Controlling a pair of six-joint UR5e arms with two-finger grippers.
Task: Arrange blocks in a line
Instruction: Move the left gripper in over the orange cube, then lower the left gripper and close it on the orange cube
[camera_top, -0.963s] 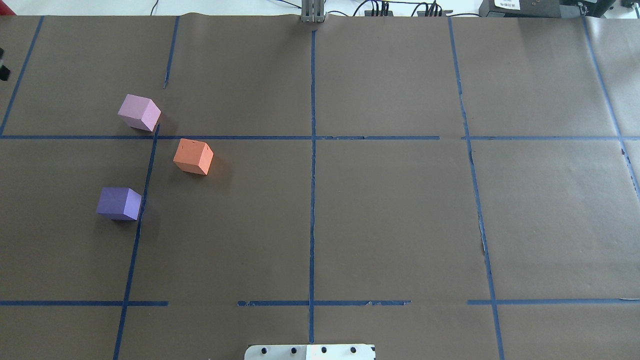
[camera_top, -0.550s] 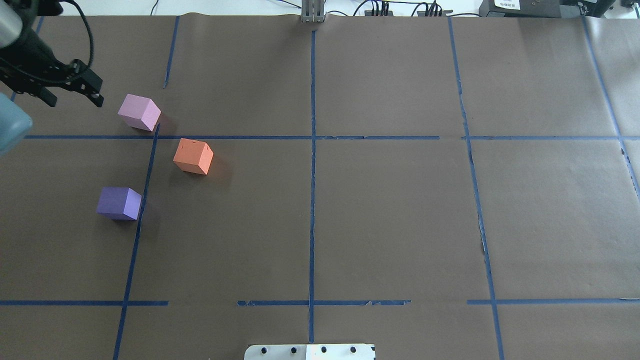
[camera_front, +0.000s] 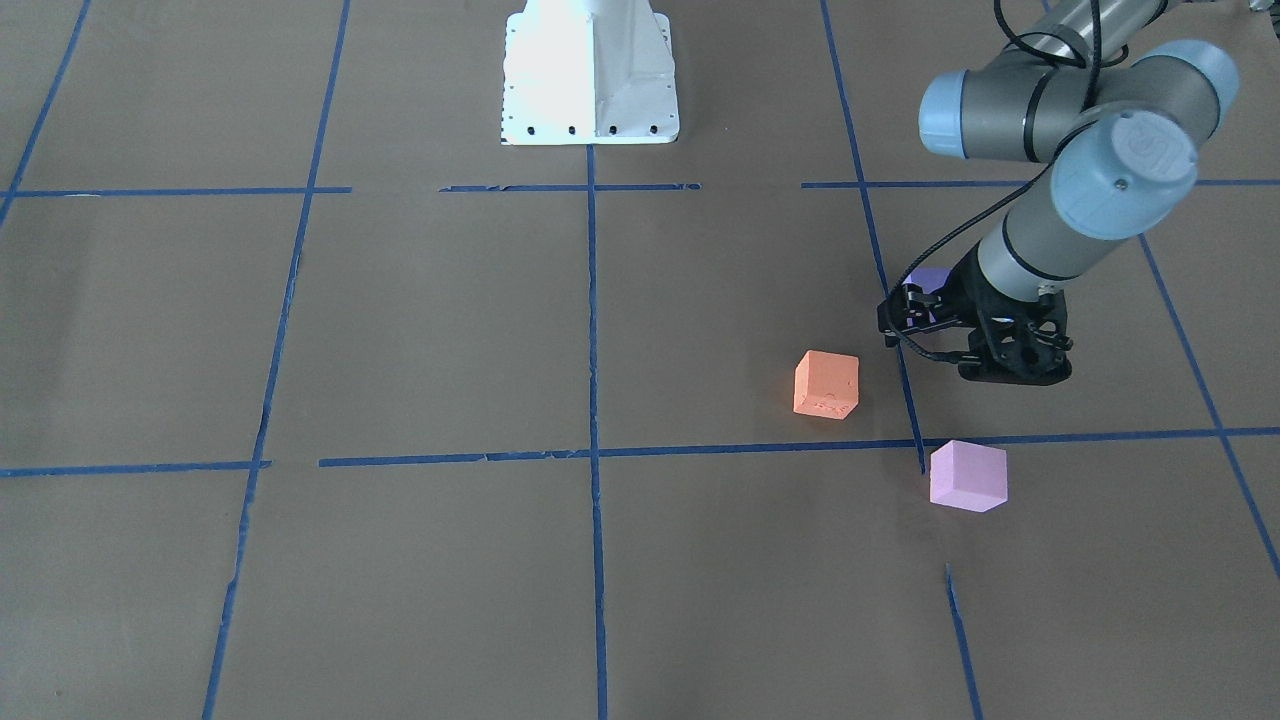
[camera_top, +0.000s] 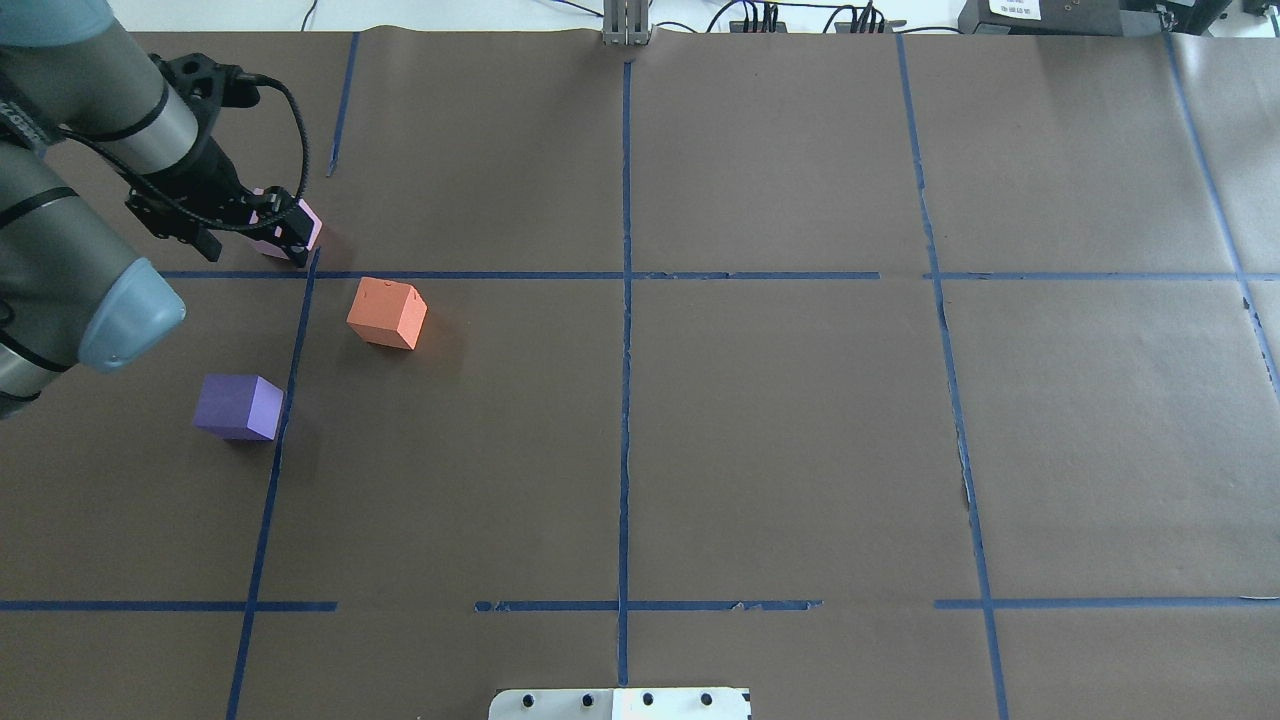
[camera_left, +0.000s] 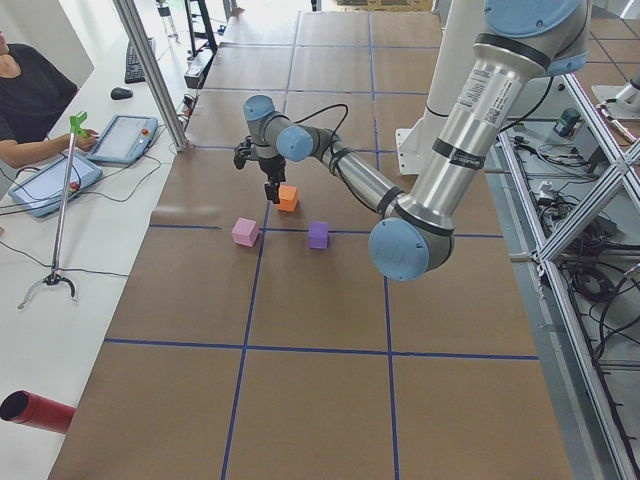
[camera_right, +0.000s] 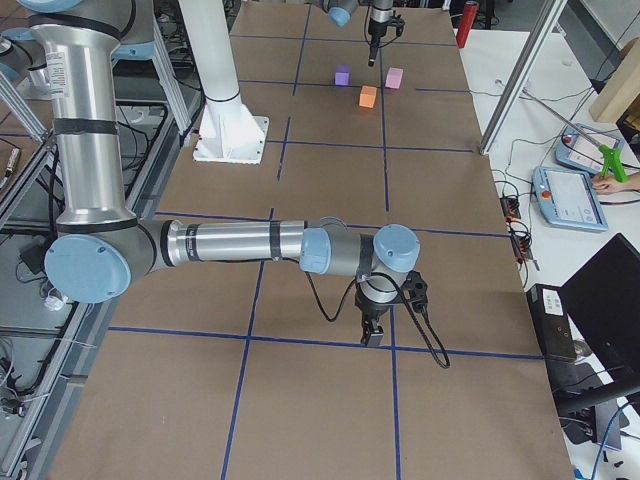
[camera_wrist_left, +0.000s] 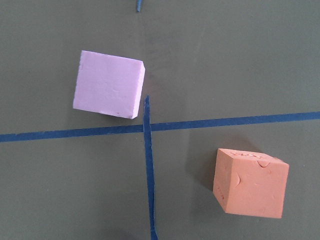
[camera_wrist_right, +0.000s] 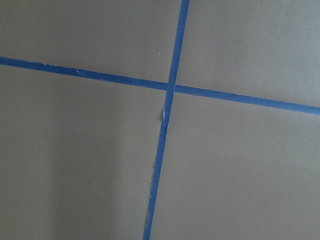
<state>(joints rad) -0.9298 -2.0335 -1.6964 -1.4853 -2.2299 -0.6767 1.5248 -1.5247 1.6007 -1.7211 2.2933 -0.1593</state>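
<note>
The left claw hangs above the desk with its fingers apart, near the pink block and touching nothing. The orange block and the purple block sit close by, each apart, not in a straight line. The right claw hovers well away, and I cannot tell whether it is apart or together.

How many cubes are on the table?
3: pink cube at the tape crossing, orange cube diagonally across it, violet cube set apart from both. None appears hidden.
</note>
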